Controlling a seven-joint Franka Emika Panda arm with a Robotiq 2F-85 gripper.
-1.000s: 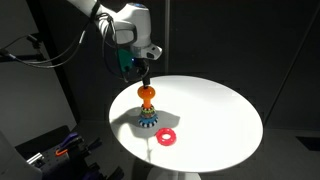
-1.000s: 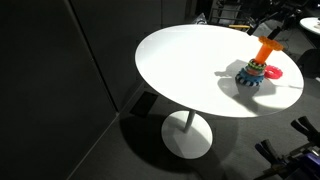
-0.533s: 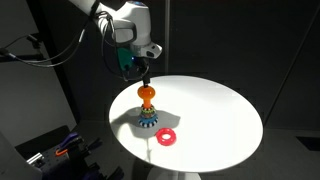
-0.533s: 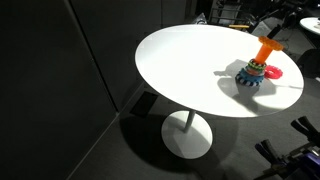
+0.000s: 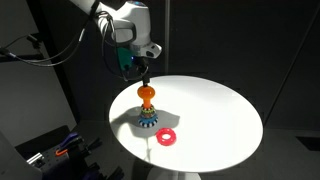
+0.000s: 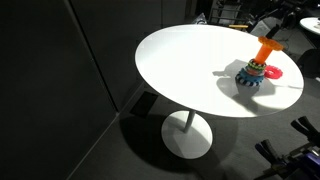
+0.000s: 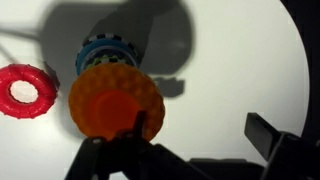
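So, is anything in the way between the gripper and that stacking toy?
Nothing visible. The open gripper hangs right over the toy. The red ring lies apart from it on the table.

Single arm (image 5: 100,12) comes in from the upper left in an exterior view, white links, elbow out of frame. Wrist (image 5: 128,38) bent over so the tool axis runs close to vertical. Gripper (image 5: 146,74) points straight down and hangs above the surface (image 5: 220,110), nearer its edge than its middle, not touching it. Jaws spread wide, gripping nothing. In the wrist view, dark fingers (image 7: 268,135) enter from the bottom edge, one low left, one at right, well apart.
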